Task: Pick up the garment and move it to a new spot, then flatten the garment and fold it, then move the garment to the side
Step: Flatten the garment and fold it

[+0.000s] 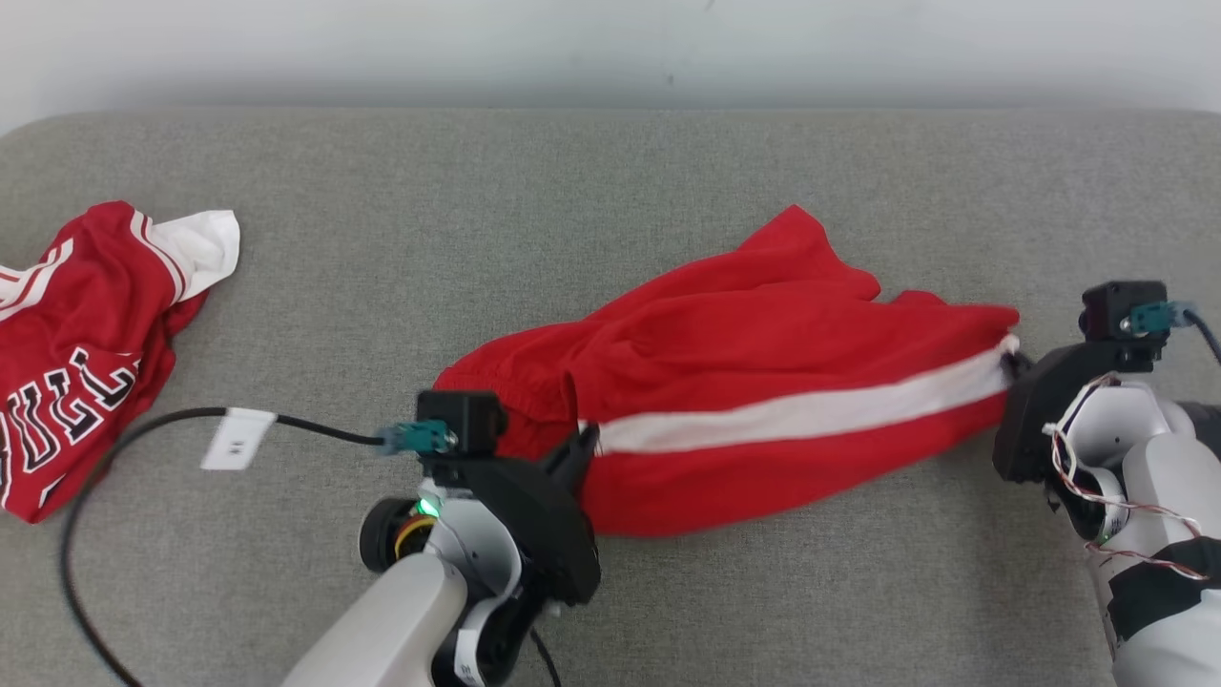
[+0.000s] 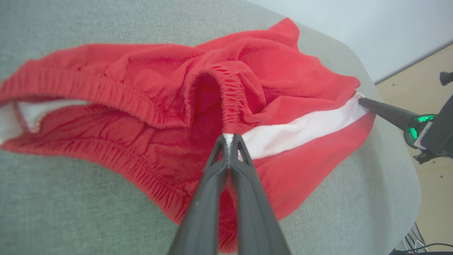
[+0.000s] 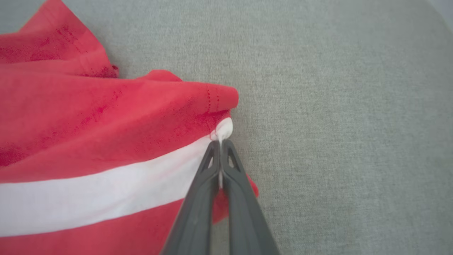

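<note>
Tight grips at both ends: left fingers (image 2: 208,191) clenched the garment (image 1: 763,382) at its waistband (image 2: 233,95), right fingers (image 3: 203,191) at its hem (image 3: 216,101), with the stripe (image 1: 811,415) stretched between them. Flattening looked underway; folding and moving aside were left.

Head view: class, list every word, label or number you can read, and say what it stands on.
"BULL": black letters on the red jersey; further letters lost in folds.
White tag on the black cable: nothing legible.
The red shorts: no text seen.
</note>
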